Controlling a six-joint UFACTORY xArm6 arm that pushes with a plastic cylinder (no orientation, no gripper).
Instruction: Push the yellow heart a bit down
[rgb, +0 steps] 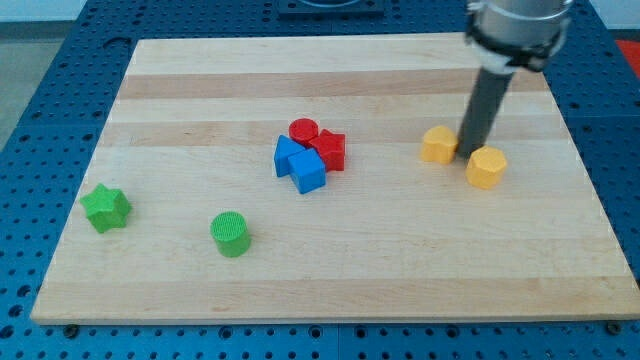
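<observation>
Two yellow blocks lie at the view's right. The left one (437, 144) looks like the yellow heart, though its shape is hard to make out. The right one (486, 167) looks like a hexagon. My tip (466, 153) rests on the board between them, just right of the left yellow block and at the upper left of the right one, close to both.
A cluster sits in the middle: a red cylinder (303, 131), a red star (329, 150), a blue block (288, 155) and a blue cube (308, 172). A green star (106, 207) and a green cylinder (231, 234) lie at lower left. The wooden board (330, 280) ends on all sides.
</observation>
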